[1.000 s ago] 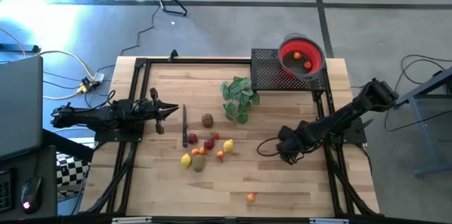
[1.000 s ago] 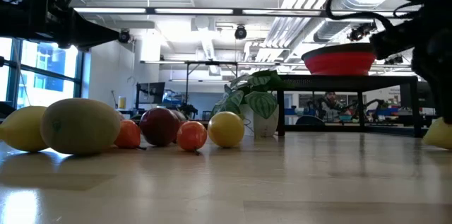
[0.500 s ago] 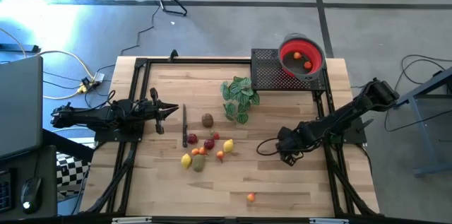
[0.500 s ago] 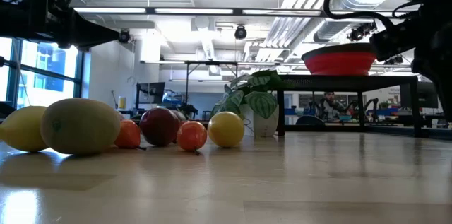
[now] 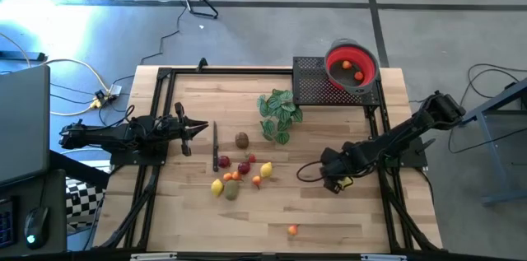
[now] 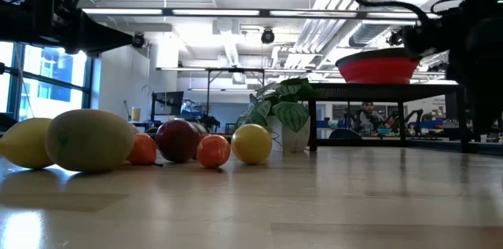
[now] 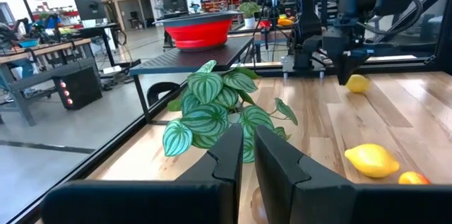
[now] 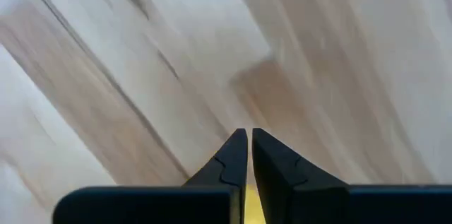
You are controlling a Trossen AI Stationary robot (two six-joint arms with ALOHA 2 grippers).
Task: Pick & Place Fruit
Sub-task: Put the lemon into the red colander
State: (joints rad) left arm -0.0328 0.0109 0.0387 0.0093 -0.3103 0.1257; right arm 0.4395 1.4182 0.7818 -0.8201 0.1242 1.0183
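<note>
Red bowl [image 5: 352, 65] at the high view's upper right holds two fruits; a cluster of fruit [image 5: 240, 174] waits mid-table, one orange piece [image 5: 292, 230] low centre. Right gripper [image 5: 333, 183], centre-right, is shut and empty, near a yellow lemon [image 8: 248, 206] in its wrist view. Left gripper [image 7: 246, 155] idles clenched, empty.
</note>
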